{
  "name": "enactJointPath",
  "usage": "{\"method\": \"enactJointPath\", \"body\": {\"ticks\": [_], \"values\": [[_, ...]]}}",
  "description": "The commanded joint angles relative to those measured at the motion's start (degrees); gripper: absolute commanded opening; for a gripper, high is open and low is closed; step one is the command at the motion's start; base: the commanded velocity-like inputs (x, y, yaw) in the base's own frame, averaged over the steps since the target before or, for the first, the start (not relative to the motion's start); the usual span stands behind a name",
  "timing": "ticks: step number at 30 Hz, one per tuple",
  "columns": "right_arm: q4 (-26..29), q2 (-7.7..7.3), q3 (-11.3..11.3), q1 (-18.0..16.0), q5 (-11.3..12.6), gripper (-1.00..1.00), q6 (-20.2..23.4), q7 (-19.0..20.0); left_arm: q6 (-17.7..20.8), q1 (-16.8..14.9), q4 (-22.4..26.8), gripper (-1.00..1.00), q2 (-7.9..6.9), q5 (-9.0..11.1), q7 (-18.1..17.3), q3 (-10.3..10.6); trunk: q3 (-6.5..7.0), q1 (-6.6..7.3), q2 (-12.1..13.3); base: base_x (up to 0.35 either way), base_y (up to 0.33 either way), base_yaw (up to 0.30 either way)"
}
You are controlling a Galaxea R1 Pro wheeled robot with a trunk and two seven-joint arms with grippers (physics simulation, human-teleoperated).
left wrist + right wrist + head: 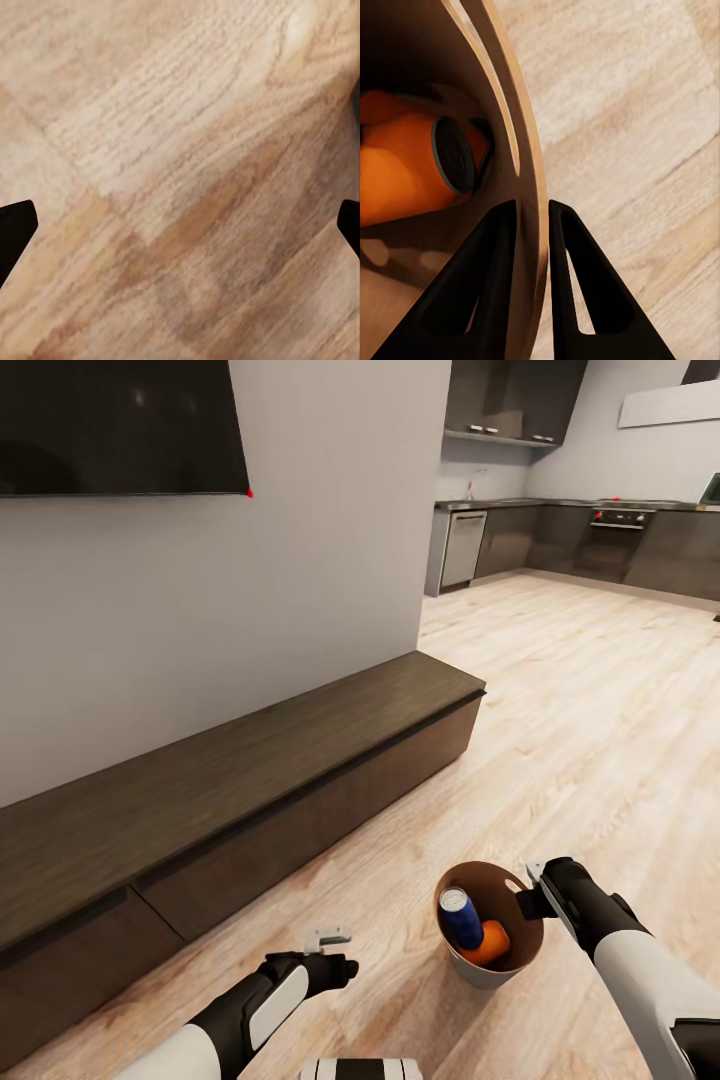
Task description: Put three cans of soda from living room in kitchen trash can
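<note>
The tash can (482, 972), grey outside and tan inside, is low over the wood floor in front of me. My right gripper (531, 887) is shut on its rim by the handle cut-out. In the right wrist view the fingers (495, 270) pinch the tash can's wall (534, 172). Inside lie a dark blue can of soda (461, 918) and an orange can of soda (488, 944), whose grey top shows in the right wrist view (454, 154). More orange shows behind it. My left gripper (328, 938) hangs open over bare floor (180, 150), holding nothing.
A long low dark-wood cabinet (250, 780) runs along the wall on my left, under a black TV (120, 420). Light wood floor (600, 710) stretches ahead and right to the kitchen, with dark cabinets (520, 540) and a built-in oven (618, 520).
</note>
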State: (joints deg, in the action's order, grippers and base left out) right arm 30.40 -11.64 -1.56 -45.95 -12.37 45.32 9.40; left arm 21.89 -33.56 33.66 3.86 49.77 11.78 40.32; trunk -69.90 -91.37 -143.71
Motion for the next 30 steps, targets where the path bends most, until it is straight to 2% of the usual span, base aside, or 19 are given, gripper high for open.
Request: {"method": "enactJointPath", "body": {"ticks": [1, 26, 27, 30], "values": [[-0.94, 0.04, 0.07, 0.07, 0.59, -1.00, 0.04, 0.26, -0.01, -0.02, 0.06, 1.00, 0.01, 0.00, -0.01, 0.03, -0.01, -1.20, 0.01, 0.000, 0.000, 0.000], [-0.46, -0.02, 0.13, 0.15, 0.59, -1.00, 0.04, 0.41, -0.01, -0.02, 0.18, 1.00, 0.01, -0.02, -0.01, 0.02, -0.01, -1.20, 0.01, 0.000, 0.000, 0.000], [-0.40, -0.03, 0.14, 0.15, 0.59, 1.00, 0.02, 0.40, -0.01, -0.02, 0.18, 1.00, 0.01, -0.02, -0.01, 0.02, -0.01, -1.20, 0.01, 0.000, 0.000, 0.000], [-0.24, -0.04, 0.18, 0.21, 0.59, 1.00, 0.00, 0.34, -0.01, -0.02, 0.18, 1.00, 0.01, -0.02, -0.01, 0.02, -0.01, -1.20, 0.01, 0.000, 0.000, 0.000]]}}
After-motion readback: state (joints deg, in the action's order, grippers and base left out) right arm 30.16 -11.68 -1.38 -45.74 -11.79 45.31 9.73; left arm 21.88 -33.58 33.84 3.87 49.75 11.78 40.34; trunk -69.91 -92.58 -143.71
